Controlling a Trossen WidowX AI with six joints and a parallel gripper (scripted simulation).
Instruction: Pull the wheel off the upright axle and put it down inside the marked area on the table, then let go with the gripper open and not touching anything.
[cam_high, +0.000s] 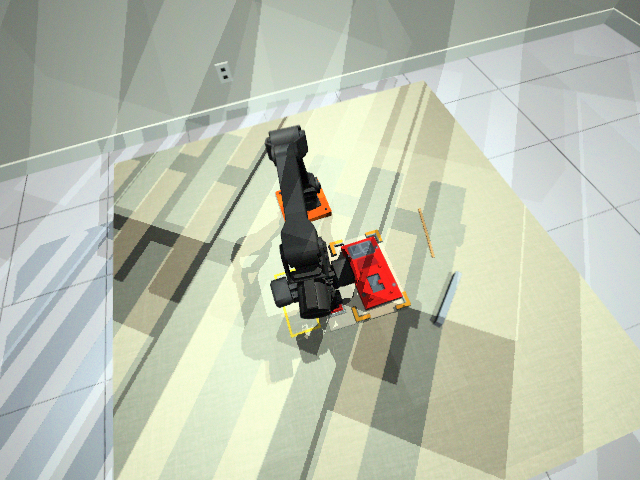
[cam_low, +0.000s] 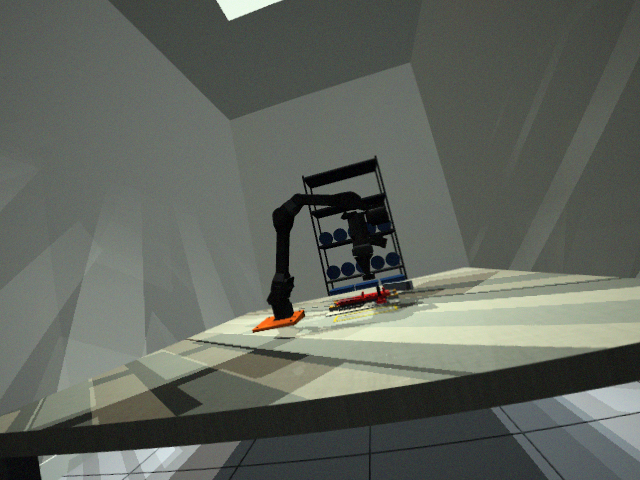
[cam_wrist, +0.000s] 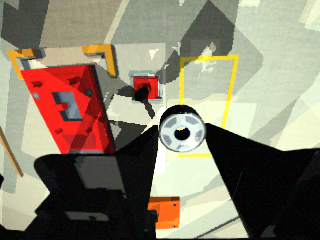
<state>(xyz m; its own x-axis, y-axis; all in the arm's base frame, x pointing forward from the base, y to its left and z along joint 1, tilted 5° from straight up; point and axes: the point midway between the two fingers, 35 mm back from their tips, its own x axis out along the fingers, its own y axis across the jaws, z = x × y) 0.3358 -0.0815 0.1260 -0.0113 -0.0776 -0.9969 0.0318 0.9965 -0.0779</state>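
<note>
In the wrist view my gripper (cam_wrist: 180, 128) is shut on the wheel (cam_wrist: 182, 131), a grey disc with a dark rim and a centre hole. I hold it above the table, over the lower left edge of the yellow marked rectangle (cam_wrist: 231, 95). The upright axle (cam_wrist: 144, 92) stands on its small red base to the left of the rectangle, bare and clear of the wheel. In the top view the arm's wrist (cam_high: 310, 297) hides the wheel; part of the yellow outline (cam_high: 297, 332) shows beside it. In the exterior view the gripper (cam_low: 372, 276) hangs above the table.
A large red plate (cam_high: 374, 276) (cam_wrist: 60, 107) with orange corner brackets lies right of the axle. A thin orange rod (cam_high: 426, 232) and a grey bar (cam_high: 445, 299) lie farther right. The arm's orange base (cam_high: 320, 206) (cam_low: 279, 321) (cam_wrist: 165, 212) is behind. A black shelf rack stands beyond the table.
</note>
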